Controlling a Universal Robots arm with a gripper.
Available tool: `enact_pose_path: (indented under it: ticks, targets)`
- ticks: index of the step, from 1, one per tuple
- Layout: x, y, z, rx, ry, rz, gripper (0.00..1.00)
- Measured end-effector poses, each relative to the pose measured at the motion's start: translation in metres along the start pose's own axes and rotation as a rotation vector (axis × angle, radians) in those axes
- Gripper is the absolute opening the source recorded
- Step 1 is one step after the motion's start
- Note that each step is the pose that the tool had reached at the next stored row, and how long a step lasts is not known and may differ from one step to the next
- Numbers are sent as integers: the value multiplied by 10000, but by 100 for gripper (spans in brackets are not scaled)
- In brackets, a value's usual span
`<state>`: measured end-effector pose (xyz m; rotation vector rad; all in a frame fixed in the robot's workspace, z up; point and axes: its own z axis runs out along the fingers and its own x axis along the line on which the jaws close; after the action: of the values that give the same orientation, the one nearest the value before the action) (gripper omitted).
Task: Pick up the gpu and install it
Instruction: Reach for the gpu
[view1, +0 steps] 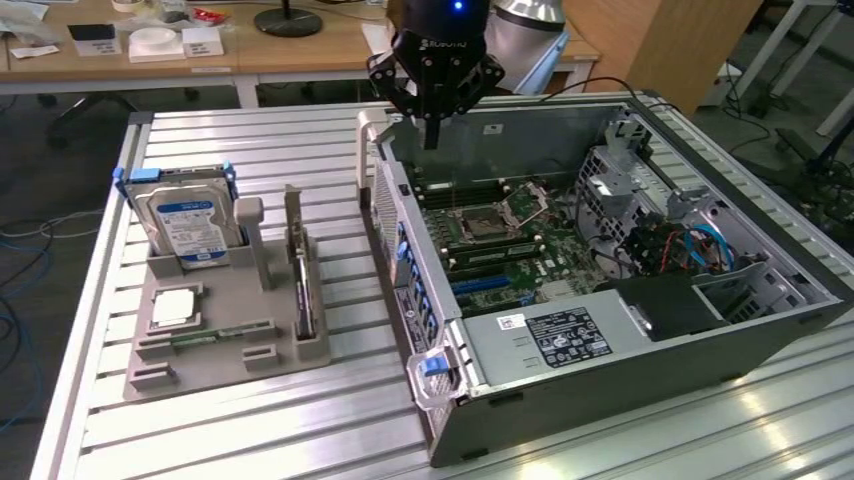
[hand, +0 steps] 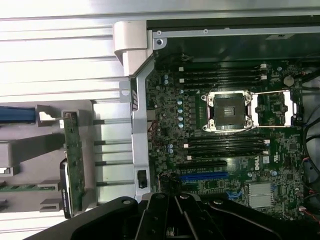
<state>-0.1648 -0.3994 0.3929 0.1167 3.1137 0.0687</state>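
The gpu (view1: 304, 290) stands on edge as a thin dark strip in a slot of the grey holder (view1: 214, 365), on the exterior view's left. In the wrist view the gpu (hand: 75, 165) reads as a narrow green board seen edge-on. My gripper (view1: 431, 135) hangs over the far left corner of the open computer case (view1: 601, 330), well away from the gpu, its fingers shut together with nothing between them. The fingers' dark base (hand: 175, 215) sits above the motherboard (hand: 225, 150), close to the blue slot (hand: 205, 176).
The holder also carries an upright silver hard drive (view1: 187, 225) with a blue-white label, a small square silver chip (view1: 174, 308) and a memory stick (view1: 200, 338). The case holds an open processor socket (view1: 487, 215), cables (view1: 681, 245) and a power supply (view1: 561, 335). Desks stand behind.
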Motion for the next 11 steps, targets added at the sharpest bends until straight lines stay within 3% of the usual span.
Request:
enact_pose_path:
  ticks: [11]
  targets:
    - [143, -11, -4, 0, -1, 0, 11]
